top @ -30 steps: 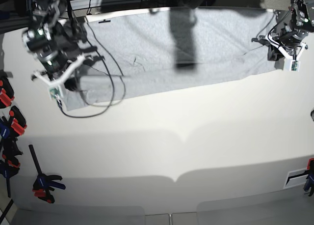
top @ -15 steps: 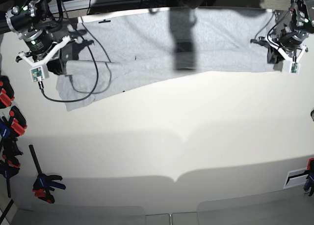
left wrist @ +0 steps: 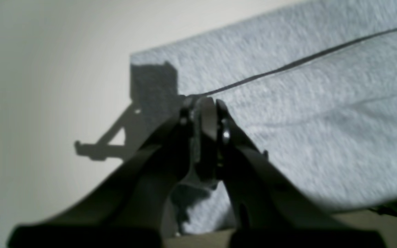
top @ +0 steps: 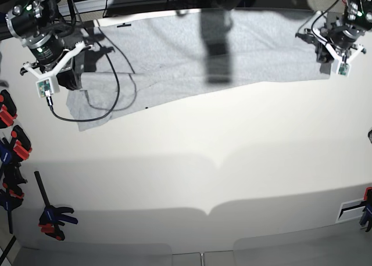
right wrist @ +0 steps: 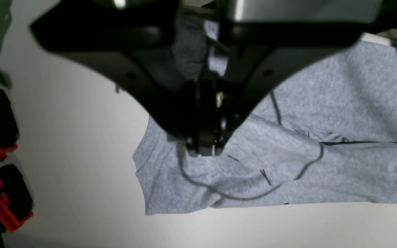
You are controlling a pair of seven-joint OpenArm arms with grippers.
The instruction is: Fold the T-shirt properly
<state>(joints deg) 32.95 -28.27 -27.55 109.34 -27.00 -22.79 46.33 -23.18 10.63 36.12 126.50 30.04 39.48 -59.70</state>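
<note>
One T-shirt (top: 174,51) is seen, a large light heather-grey knit garment spread in a wide band along the far edge of the white desk (top: 197,173). Its near edge runs as a slanted line across the desk, and its surface is marked by soft wrinkles and a broad dark shadow near the middle. At the end nearest the right arm, the cloth is bunched into rounded folds and a sleeve-like flap is laid out on the desk. In the wrist views, the fabric is shown as fuzzy and mottled, with a hemmed edge. Two claws are counted. The right claw (right wrist: 203,148) is pressed shut on a raised fold of the T-shirt. The left claw (left wrist: 203,103) is closed narrowly on the shirt's edge at the opposite end, and its shadow is cast on the desk beside the cloth. One thin black cable (top: 110,97) is looped over the bunched fabric below the right arm. Several red-and-black clamps (top: 14,141) are gathered at the desk's side edge; their exact number cannot be told.
</note>
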